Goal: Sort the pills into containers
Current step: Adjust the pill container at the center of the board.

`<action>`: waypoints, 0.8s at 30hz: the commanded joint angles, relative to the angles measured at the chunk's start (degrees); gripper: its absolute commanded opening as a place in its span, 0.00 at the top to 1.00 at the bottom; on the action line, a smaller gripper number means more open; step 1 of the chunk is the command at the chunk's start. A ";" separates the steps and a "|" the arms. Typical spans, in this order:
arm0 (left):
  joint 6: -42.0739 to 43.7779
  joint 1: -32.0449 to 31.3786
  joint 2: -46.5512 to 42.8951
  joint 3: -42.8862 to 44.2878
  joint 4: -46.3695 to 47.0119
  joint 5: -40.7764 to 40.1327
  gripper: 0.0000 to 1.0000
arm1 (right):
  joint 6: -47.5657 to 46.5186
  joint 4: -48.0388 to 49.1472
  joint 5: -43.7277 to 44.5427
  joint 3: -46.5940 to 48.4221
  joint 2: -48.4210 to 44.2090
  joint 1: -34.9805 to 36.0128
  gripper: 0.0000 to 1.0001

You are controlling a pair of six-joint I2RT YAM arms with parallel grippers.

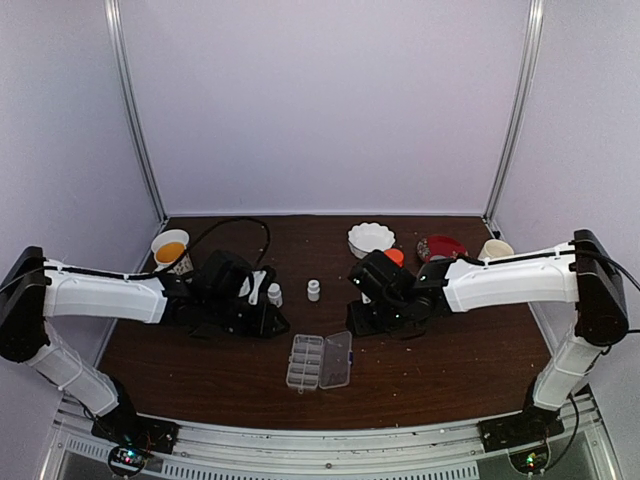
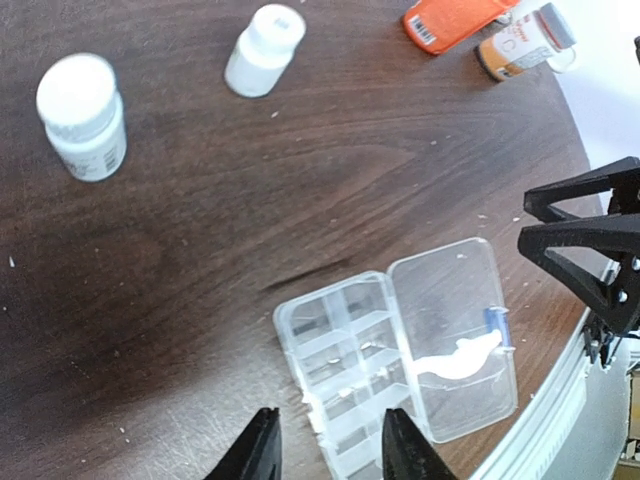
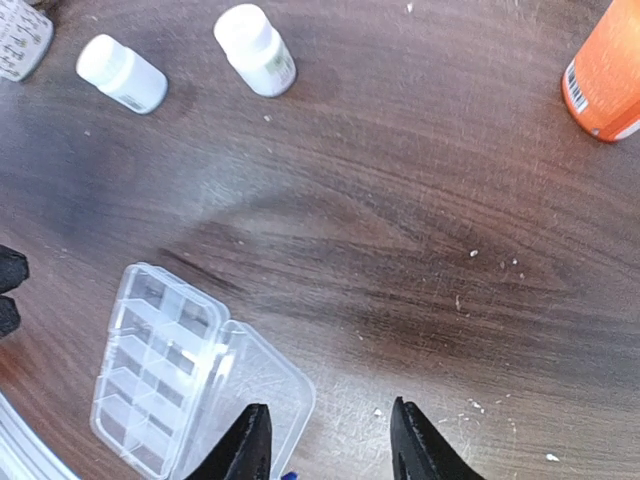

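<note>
left gripper (image 2: 330,445) is on the left, fingers spread a bit with nothing between them, close to the containers (image 2: 340,340). the clear box (image 1: 318,360) they belong to lies open and flat at the near middle of the table (image 1: 450,370), with two small white bottles (image 1: 274,294) just behind it. right gripper (image 3: 325,435) is on the right, also spread and empty. pills are too tiny to spot tbh

The table (image 3: 400,200) is dark brown with streaky wood grain; the organiser box (image 3: 150,370) is clear; two small bottles (image 3: 255,50) are white; a bigger bottle (image 3: 608,75) is bright orange.
</note>
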 commanded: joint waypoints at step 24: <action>2.92 -5.47 -1.77 9.76 -6.17 2.08 0.82 | -0.43 3.01 1.97 -1.99 -8.09 6.74 0.83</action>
